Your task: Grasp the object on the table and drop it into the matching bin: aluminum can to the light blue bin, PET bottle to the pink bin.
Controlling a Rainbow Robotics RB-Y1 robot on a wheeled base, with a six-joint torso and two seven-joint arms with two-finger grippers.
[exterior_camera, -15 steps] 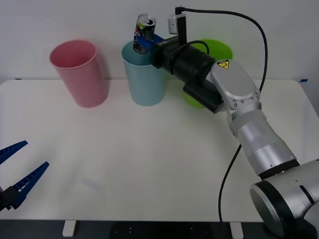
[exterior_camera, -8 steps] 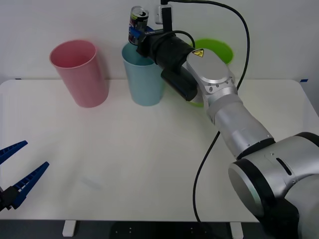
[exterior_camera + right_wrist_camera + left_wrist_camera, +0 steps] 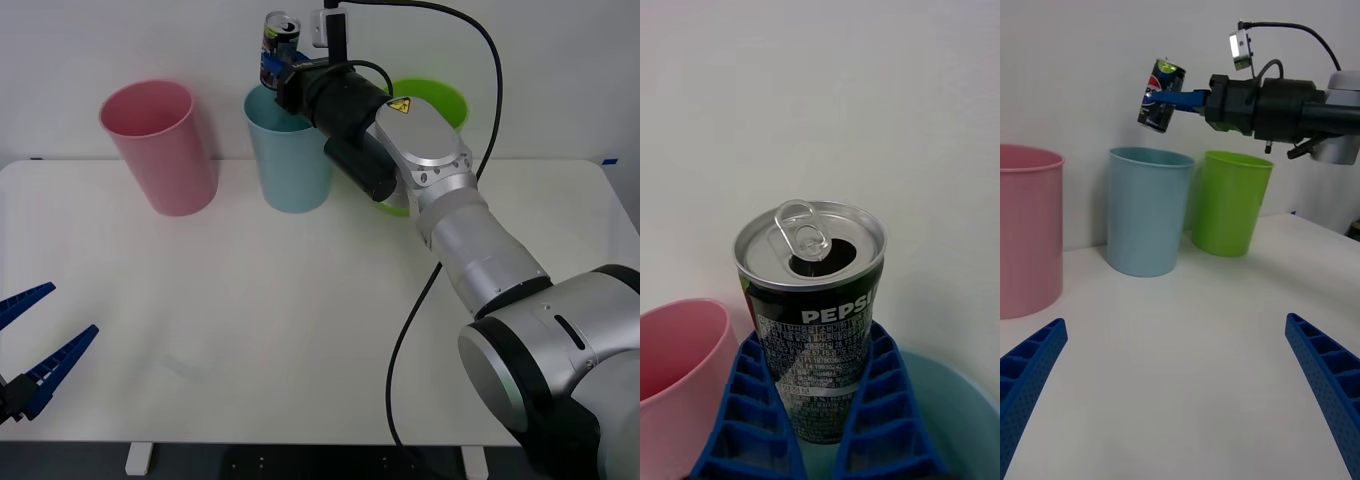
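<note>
One small black aluminum can is hanging tilted above the tall light blue plastic bin, clamped by the right hand; released off-centre, it risks clipping the rim.

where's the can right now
The aluminum can is held in the right gripper above the light blue bin, tilted, at the back of the table between the pink and lime green bins.

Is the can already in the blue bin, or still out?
Still out: the right gripper holds the can tilted in the air above the blue bin.
</note>
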